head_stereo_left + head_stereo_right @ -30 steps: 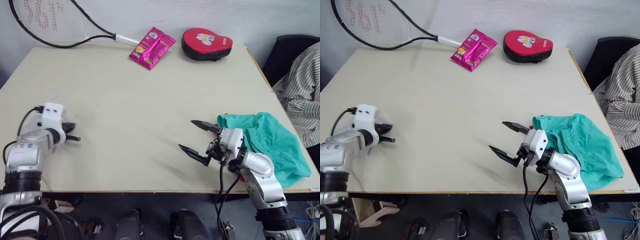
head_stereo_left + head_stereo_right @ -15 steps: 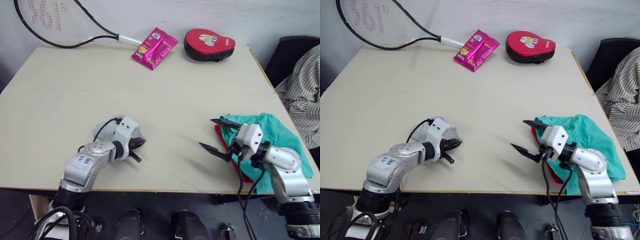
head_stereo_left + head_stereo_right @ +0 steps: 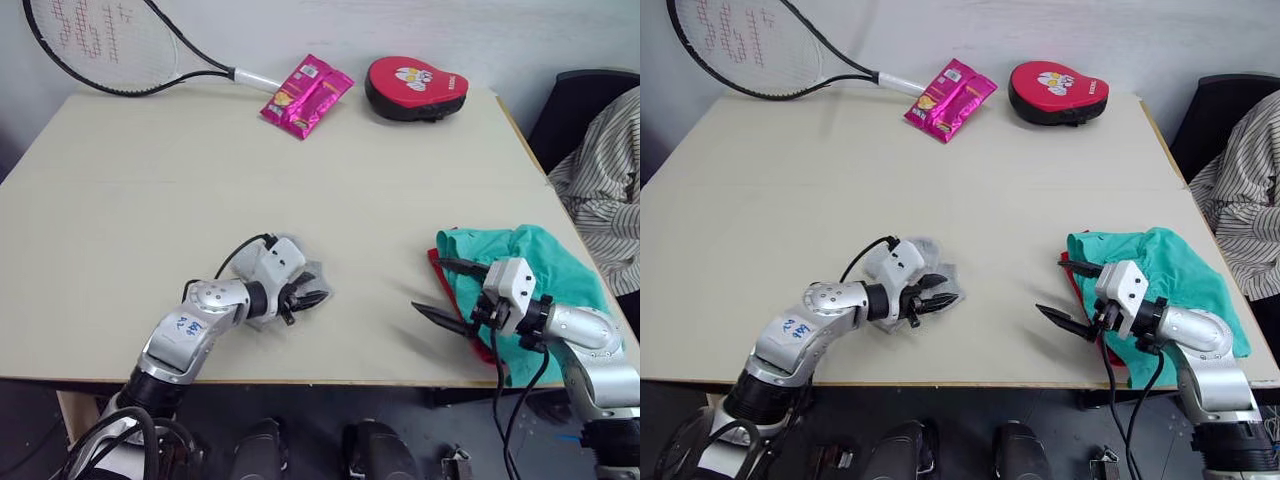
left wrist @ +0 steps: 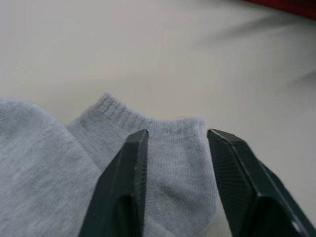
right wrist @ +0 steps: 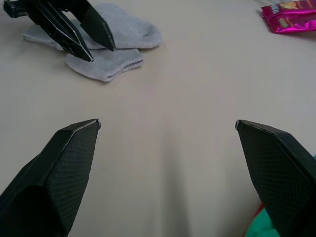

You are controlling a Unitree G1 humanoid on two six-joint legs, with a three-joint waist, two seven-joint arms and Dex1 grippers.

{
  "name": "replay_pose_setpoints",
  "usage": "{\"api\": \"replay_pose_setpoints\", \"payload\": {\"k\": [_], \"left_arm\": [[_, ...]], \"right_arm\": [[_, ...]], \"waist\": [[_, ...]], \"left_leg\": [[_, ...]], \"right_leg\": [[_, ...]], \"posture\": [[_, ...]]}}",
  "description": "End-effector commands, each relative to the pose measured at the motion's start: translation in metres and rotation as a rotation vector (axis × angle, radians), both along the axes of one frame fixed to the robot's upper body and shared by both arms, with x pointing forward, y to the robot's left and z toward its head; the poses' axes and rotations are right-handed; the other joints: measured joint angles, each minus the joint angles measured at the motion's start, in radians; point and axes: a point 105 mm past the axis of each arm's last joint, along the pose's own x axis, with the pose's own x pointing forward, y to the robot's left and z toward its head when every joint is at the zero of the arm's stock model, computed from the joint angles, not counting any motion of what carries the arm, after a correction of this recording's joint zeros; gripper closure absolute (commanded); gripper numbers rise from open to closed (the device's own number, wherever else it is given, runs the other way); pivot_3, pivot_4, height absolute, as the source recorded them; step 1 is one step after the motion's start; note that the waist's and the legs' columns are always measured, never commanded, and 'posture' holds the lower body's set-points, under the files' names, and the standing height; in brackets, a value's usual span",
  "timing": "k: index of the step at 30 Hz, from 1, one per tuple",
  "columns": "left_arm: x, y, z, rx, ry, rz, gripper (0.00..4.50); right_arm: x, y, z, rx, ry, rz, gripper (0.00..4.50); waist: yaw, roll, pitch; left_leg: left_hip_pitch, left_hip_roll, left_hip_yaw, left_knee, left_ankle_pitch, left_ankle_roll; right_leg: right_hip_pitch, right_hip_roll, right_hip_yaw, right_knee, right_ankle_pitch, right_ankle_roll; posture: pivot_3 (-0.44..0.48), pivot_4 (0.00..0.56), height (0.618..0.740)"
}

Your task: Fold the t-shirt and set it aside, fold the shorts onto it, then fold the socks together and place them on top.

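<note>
Grey knit, thin and limp: lying as the socks (image 3: 296,282) near the table's (image 3: 150,190) front edge, about midway along it, with the left gripper (image 3: 305,299) poised over them, fingers slightly apart and clamped on nothing. Toward the front right corner, resting in a heap: the teal shorts (image 3: 545,275), with a strip of the red t-shirt (image 3: 452,302) showing beneath. Beside that heap, hovering: the right gripper (image 3: 449,290), spread wide and empty.

Left wrist view: straddling one sock's ribbed cuff, both black fingers (image 4: 126,190) standing apart with fabric visible between them.

Right wrist view: facing the two overlapping socks across bare table, fingers wide.

Handling judgement: very light, soft, likely bunching and dragging rather than sliding cleanly. Pinching at the ribbed cuff, the firmest part, probably giving the surest hold; keeping both layers together before lifting.
</note>
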Motion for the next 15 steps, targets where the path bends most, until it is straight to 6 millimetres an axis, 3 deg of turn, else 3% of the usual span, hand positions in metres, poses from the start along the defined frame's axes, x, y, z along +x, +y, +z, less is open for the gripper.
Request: {"api": "replay_pose_setpoints", "payload": {"k": [1,2,3,5,7,12,15], "left_arm": [[-0.019,0.008,0.045,-0.197,-0.111,-0.181,0.93],[-0.024,0.013,0.054,-0.253,-0.124,-0.223,0.59],[-0.020,0.030,0.061,-0.254,-0.178,-0.200,0.30],[-0.012,0.061,0.063,-0.176,-0.257,-0.146,0.30],[-0.001,0.090,0.052,-0.040,-0.305,-0.104,0.30],[0.025,0.120,0.036,0.105,-0.374,-0.075,0.30],[0.034,0.133,0.011,0.266,-0.325,-0.140,0.30]], "right_arm": [[-0.006,0.020,0.016,0.022,-0.035,0.082,0.00],[-0.007,0.024,0.018,0.023,-0.037,0.097,0.00],[-0.008,0.033,0.019,0.014,-0.031,0.129,0.00],[-0.010,0.050,0.017,-0.009,-0.012,0.181,0.00],[-0.010,0.071,0.010,-0.046,0.008,0.235,0.00],[-0.008,0.102,-0.007,-0.112,0.047,0.294,0.00],[0.003,0.110,-0.018,-0.138,0.054,0.256,0.00]], "waist": [[-0.002,0.000,0.000],[-0.004,0.000,0.000],[-0.007,0.000,0.000],[-0.015,0.000,0.000],[-0.022,0.001,0.000],[-0.010,0.000,0.000],[0.001,0.000,0.000]], "left_leg": [[0.000,0.000,0.000,0.000,0.000,0.000],[0.000,0.000,0.000,0.000,0.000,0.000],[0.000,0.000,0.000,0.000,0.000,0.000],[0.000,0.001,0.000,0.000,0.000,-0.001],[0.001,0.001,0.000,-0.001,0.001,-0.001],[-0.002,0.001,0.001,-0.001,0.000,-0.001],[-0.005,0.000,0.001,0.003,-0.001,0.002]], "right_leg": [[0.000,0.000,0.000,0.000,0.000,0.000],[0.000,0.000,0.000,0.000,0.000,0.000],[0.000,0.000,0.000,0.000,0.000,0.000],[-0.001,0.000,-0.001,0.000,0.000,0.000],[-0.001,0.001,-0.001,0.000,0.000,0.000],[-0.003,0.000,-0.002,0.000,0.000,-0.002],[-0.005,-0.001,-0.003,0.000,0.000,-0.002]], "posture": [[0.000,0.150,0.740],[0.000,0.150,0.740],[0.000,0.150,0.740],[0.000,0.150,0.740],[0.000,0.150,0.740],[0.000,0.150,0.740],[0.000,0.150,0.740]]}}
